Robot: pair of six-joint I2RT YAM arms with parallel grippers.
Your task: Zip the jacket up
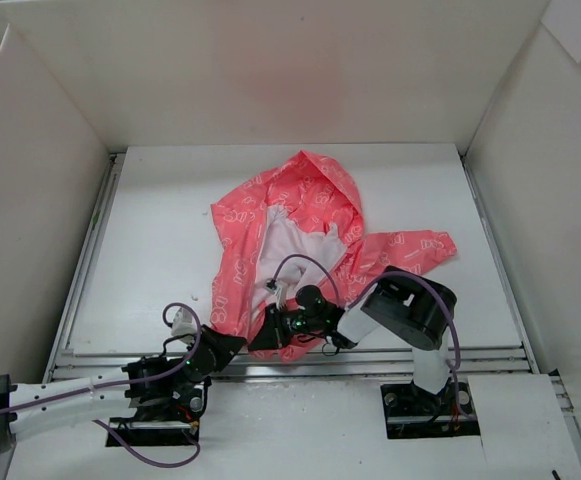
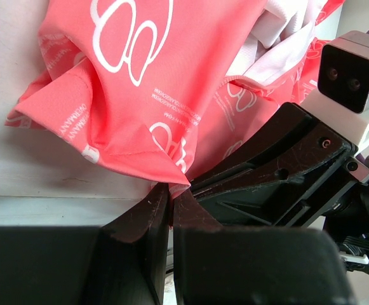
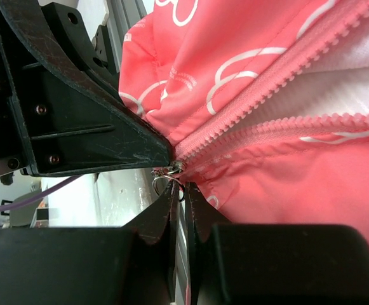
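Top view, position: the jacket [image 1: 300, 215] lies crumpled on the white table [image 1: 170, 230]. Its hood points away from the arms, the front is open, and the bottom hem is at the near edge.
Top view, arms: the left gripper [image 1: 253, 338] and the right gripper [image 1: 282, 325] meet at that hem, almost touching.
Left wrist, grip: the jaws are closed together, with a folded corner of the hem pinched at their tips.
Left wrist, fabric: thin matte coral cloth with white printed outlines and lettering. It creases sharply and sags, so it is probably light, limp and prone to bunching unless held taut.
Right wrist, grip: the jaws are closed together at the foot of the zip. The small metal zipper pull [image 3: 165, 181] sits at their tips and appears nipped.
Right wrist, zip: two rows of coral zipper teeth [image 3: 279, 70] spread in a V from the slider, over a white, finely textured lining [image 3: 343, 82].
Handling: the sensible holds are the hem below the slider and the pull itself. The pull is tiny and smooth, so it may slip.
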